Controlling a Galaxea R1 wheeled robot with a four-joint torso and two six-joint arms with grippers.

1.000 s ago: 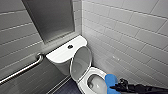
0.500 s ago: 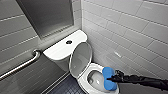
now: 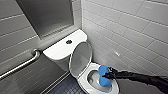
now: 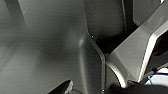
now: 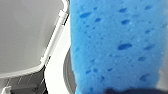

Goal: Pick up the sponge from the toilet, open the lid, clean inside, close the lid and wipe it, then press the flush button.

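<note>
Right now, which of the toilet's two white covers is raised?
The oval lid, standing up over the bowl. The flat rectangular tank cover behind it lies level, with the round button on top.

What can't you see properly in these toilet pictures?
- Inside of the toilet: in the head view, the sponge and the right hand cover part of it.
- Whether the sponge touches the bowl: the head view is too blurred to tell.
- Grab bar: cut off by the head view's left edge.
- Left wrist view: blurred grey shapes, too dark to name.
</note>
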